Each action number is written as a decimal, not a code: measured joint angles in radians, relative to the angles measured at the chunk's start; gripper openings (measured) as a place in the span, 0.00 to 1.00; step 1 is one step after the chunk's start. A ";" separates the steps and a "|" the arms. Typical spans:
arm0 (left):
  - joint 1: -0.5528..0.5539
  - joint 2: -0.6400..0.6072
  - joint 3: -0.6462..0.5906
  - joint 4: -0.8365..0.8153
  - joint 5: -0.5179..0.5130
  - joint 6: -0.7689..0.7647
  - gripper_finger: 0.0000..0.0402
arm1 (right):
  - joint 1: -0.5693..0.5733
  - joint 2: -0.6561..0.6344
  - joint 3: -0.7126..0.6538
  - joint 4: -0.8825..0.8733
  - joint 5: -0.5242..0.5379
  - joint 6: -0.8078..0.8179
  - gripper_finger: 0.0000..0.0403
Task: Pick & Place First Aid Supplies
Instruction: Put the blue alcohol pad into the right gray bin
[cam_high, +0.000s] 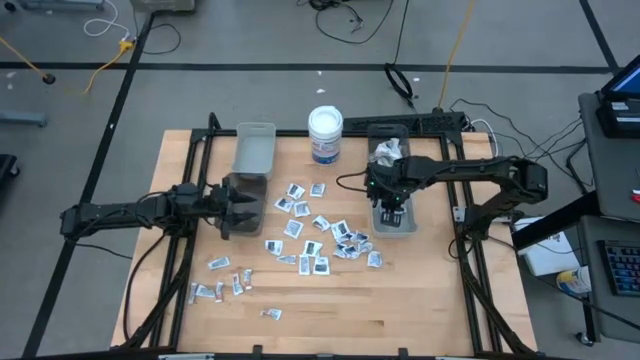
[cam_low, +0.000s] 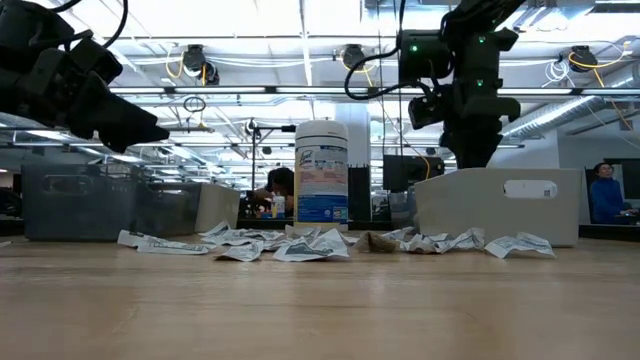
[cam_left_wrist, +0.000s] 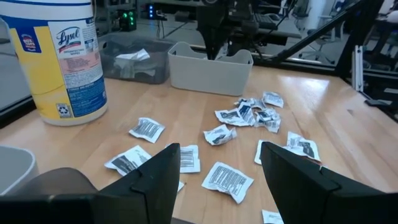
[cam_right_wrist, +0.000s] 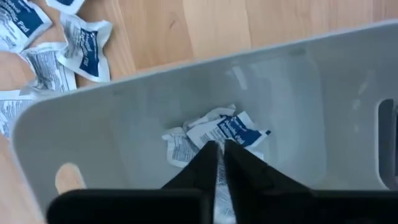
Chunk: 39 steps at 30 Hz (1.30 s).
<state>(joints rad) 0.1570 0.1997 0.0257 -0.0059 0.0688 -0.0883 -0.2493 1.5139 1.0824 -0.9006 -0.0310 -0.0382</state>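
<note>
packets (cam_high: 318, 240) scattered mid-frame on wooden surface (cam_high: 420, 300); a few crumpled packets (cam_right_wrist: 217, 134) lie inside grey bin (cam_high: 396, 222), centre-right. right hand (cam_right_wrist: 217, 163) w/ fingers nearly together, reaching into that bin. left hand (cam_left_wrist: 217, 180) fingers apart, centre-left, above surface.

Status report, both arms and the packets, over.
Right gripper nearly shut, down in grey bin over dropped packets. Left gripper open, hovering. Loose packets remain on table.

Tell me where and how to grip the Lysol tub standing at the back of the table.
Grip the Lysol tub around its cylindrical side wall, below the lid, coming in level from the front. It stands upright, and its round lid looks too wide to pinch from above.
</note>
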 joint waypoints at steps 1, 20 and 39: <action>0.000 0.000 0.000 0.000 0.002 0.000 0.57 | 0.000 0.000 0.000 0.004 -0.003 0.005 0.09; 0.000 0.001 0.000 0.001 0.009 -0.004 0.57 | 0.051 0.000 0.116 -0.133 -0.023 0.081 0.48; 0.000 0.001 0.000 0.002 0.010 -0.053 0.57 | 0.444 0.000 0.196 -0.119 -0.021 0.419 0.48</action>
<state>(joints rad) 0.1566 0.2005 0.0257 -0.0044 0.0792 -0.1410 0.1942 1.5143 1.2781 -1.0197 -0.0521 0.3806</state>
